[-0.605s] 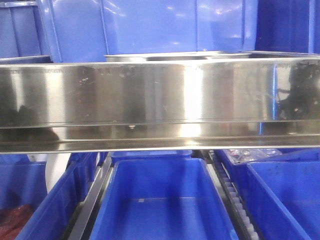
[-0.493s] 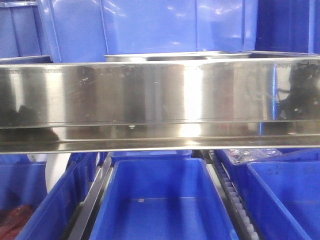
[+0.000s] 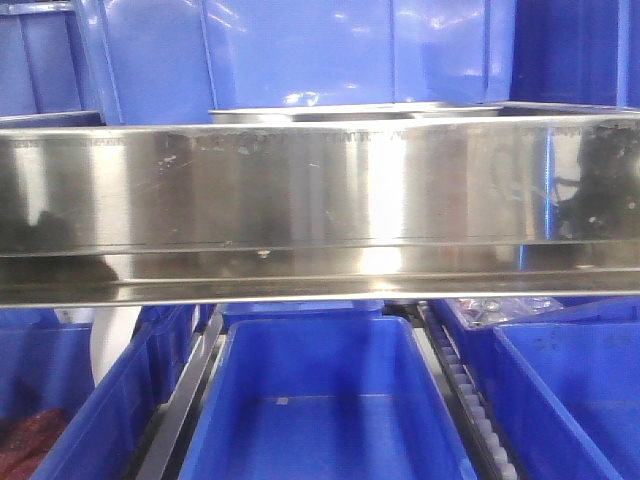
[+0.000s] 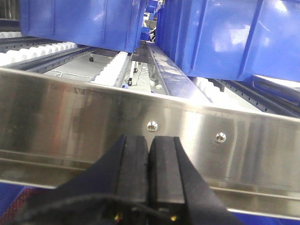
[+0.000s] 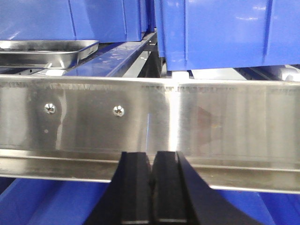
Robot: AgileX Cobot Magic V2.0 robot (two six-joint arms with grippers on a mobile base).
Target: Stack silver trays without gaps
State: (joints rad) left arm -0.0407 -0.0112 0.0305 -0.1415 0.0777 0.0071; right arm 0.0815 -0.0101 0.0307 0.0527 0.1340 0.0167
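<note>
Front view: the silver trays sit behind the shelf rail, unmoved since a moment ago, with only glints shifting, so I judge stacking not begun. Faint rail marks are possibly writing, unreadable. Left wrist: left pincer together, empty. Right wrist: right pincer together; one tray lies up-left beyond the rail.

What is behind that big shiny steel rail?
Behind the steel rail, a silver tray shows only its thin rim, with blue bins further back. In the front view, the rail covers the tray's walls and contents.
</note>
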